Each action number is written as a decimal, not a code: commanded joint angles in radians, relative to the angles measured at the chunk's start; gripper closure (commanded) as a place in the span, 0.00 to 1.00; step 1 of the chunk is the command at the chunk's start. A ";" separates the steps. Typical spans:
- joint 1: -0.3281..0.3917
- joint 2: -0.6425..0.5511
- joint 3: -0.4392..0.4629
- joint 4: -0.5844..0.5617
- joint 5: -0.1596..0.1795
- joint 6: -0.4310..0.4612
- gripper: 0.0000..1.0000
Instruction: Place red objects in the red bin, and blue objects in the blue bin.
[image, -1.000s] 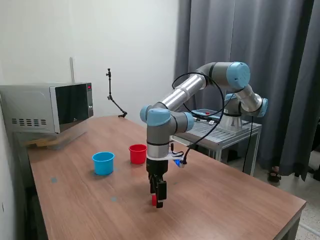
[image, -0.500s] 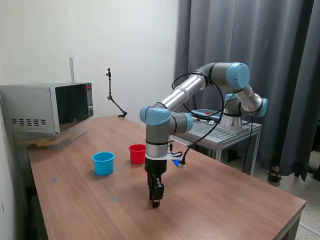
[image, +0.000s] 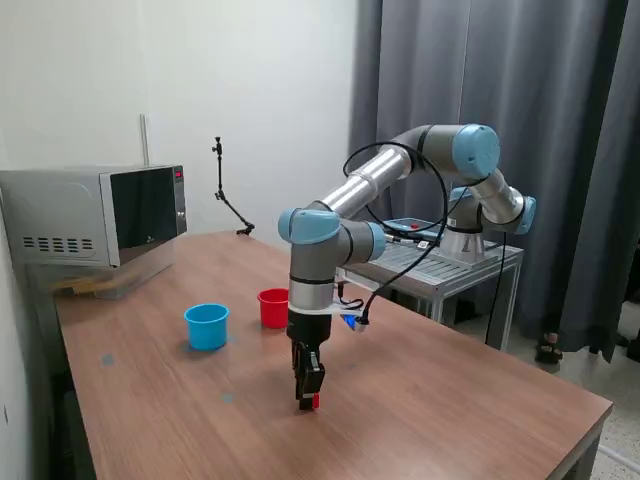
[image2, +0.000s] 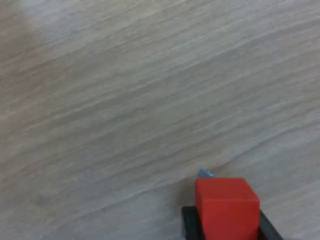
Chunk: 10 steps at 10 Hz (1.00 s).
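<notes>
My gripper (image: 308, 398) hangs low over the wooden table (image: 450, 400), shut on a small red cube (image: 314, 401). The wrist view shows that red cube (image2: 227, 206) clamped between the black fingers (image2: 189, 224), with a tiny blue tip (image2: 205, 174) peeking out behind it. The red bin (image: 274, 307), a small red cup, stands farther back on the table, toward the exterior view's left of the gripper. The blue bin (image: 207, 326), a light blue cup, sits left of the red one. No blue cubes are visible.
A microwave (image: 100, 215) stands at the table's far left corner in the exterior view, with a thin black stand (image: 225, 195) behind the table. The arm's base sits on a metal side table (image: 445, 262) to the right, in front of a grey curtain (image: 520, 100).
The gripper has risen a little and shifted toward the exterior view's left, carrying the red cube with it. The cups have not moved.
</notes>
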 joint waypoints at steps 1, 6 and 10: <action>0.000 -0.032 0.011 0.006 -0.003 0.000 1.00; -0.035 -0.171 0.076 0.104 0.005 0.002 1.00; -0.097 -0.250 0.174 0.124 -0.006 0.002 1.00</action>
